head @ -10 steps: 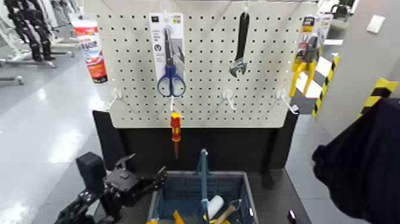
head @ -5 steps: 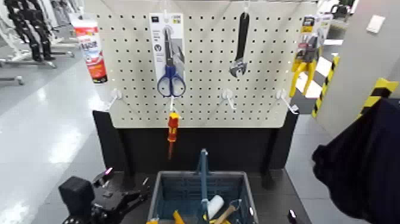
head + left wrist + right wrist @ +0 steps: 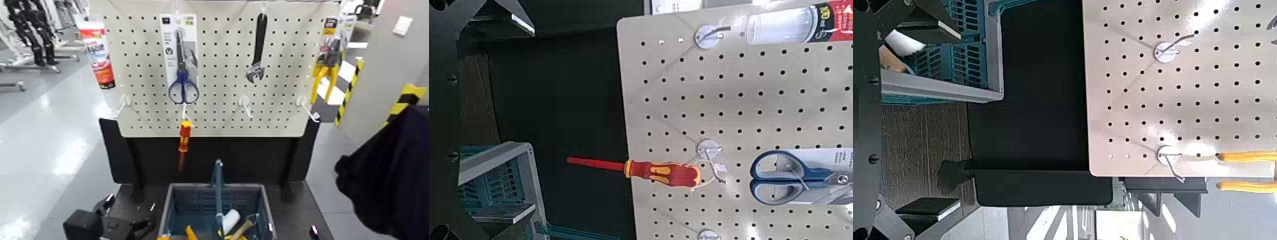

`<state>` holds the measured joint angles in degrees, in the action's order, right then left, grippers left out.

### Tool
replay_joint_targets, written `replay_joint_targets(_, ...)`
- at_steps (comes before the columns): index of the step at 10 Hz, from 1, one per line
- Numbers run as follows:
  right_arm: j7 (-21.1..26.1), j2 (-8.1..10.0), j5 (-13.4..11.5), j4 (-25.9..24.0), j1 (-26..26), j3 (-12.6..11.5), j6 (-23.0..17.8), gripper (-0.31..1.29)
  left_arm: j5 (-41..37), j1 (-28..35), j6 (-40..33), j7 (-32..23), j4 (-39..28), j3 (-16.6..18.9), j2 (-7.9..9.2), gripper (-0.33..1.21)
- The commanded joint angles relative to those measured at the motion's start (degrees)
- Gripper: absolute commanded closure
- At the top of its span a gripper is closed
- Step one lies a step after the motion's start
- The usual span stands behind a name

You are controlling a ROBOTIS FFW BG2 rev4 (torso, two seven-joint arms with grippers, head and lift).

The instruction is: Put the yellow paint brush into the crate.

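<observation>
Yellow paint brush (image 3: 191, 233) looks to be in crate (image 3: 265, 207), partly hidden. Probably light, stiff, smooth; I'd grab handle, not bristles. Left gripper (image 3: 124, 214) beside crate, right gripper (image 3: 953, 120) opposite side, both jaws spread, empty.

Down at the near edge of the head view, the crate (image 3: 215, 191) runs out of frame, its near side cut off, and the things in it are partly lost behind the handle (image 3: 219, 198). To the left, the left gripper (image 3: 124, 225) is cropped too. Far right, the dark cloth (image 3: 389, 172) leaves the picture. In the left wrist view, the scissors (image 3: 799, 178) are cut short by the edge.
</observation>
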<state>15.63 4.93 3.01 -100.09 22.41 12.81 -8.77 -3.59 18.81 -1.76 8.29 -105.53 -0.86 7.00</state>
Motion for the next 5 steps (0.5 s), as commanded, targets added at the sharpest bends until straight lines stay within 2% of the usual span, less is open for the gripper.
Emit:
replay_joint_targets(1,0.01,-0.09,-0.11,-0.11,0.09,-0.07,0.33,0.14,1.13,3.25,-1.66,-2.84,-0.91,-0.81,0.12,0.08)
replay_joint_targets(5,-0.07,-0.09,-0.81,-0.37,0.09,-0.33,0.94,0.14,1.13,4.57,-2.46,-5.3,-1.35,-1.69,0.03,0.09)
